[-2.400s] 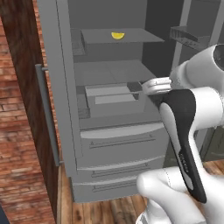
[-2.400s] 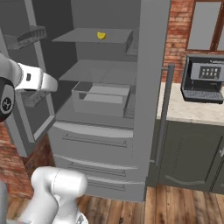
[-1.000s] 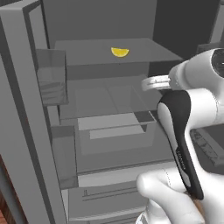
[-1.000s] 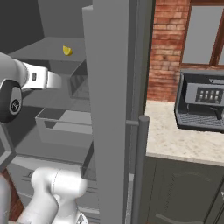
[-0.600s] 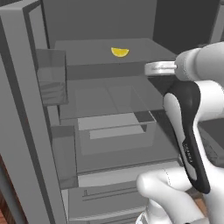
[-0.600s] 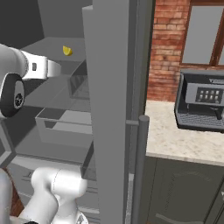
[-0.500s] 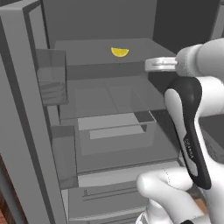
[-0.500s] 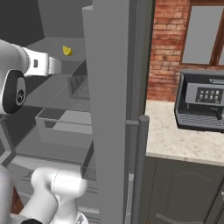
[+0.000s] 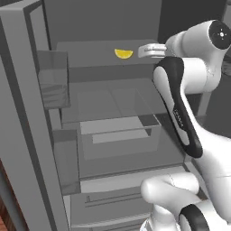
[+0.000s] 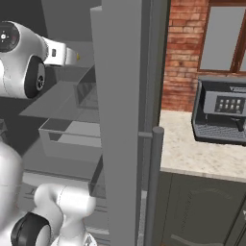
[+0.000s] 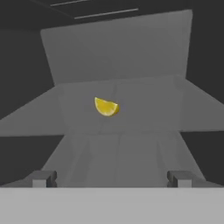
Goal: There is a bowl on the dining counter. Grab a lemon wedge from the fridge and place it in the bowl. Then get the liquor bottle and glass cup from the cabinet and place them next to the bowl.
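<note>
The fridge (image 9: 27, 113) stands open; in the left base view its upper shelf (image 9: 90, 54) carries the lemon wedge (image 9: 123, 54) toward 1 o'clock of the picture's centre, rind down and cut edge up. The gripper (image 9: 151, 49) is level with that shelf, just to the wedge's 3 o'clock, apart from it, at the end of the white arm (image 9: 180, 113) that climbs from the lower right. In the hand view the two fingertips (image 11: 41, 178) stand far apart at 7 and 5 o'clock, so the jaws are spread wide with nothing between them; the wedge (image 11: 106, 106) lies ahead on the shelf (image 11: 131, 144), a little toward 11 o'clock of centre, well short of the fridge's back wall (image 11: 118, 48).

Below the upper shelf, in the left base view, a second shelf lies above a clear bin (image 9: 119, 135) near the middle; two drawers (image 9: 113, 198) sit under it at 6 o'clock; clear door racks (image 9: 53, 85) hang at 9 o'clock.

In the right base view the fridge door (image 10: 122, 120) stands edge-on through the middle with its bar handle (image 10: 154, 182) at 5 o'clock; the arm's white wrist (image 10: 57, 55) reaches in at 10 o'clock, and a yellow speck of the wedge (image 10: 78, 57) shows just past it; the bin (image 10: 67, 137) lies at 8 o'clock. At 3 o'clock a coffee machine (image 10: 221, 115) sits on a speckled counter (image 10: 192, 153) against a brick wall (image 10: 182, 53), with a dark cabinet (image 10: 202, 211) underneath.
</note>
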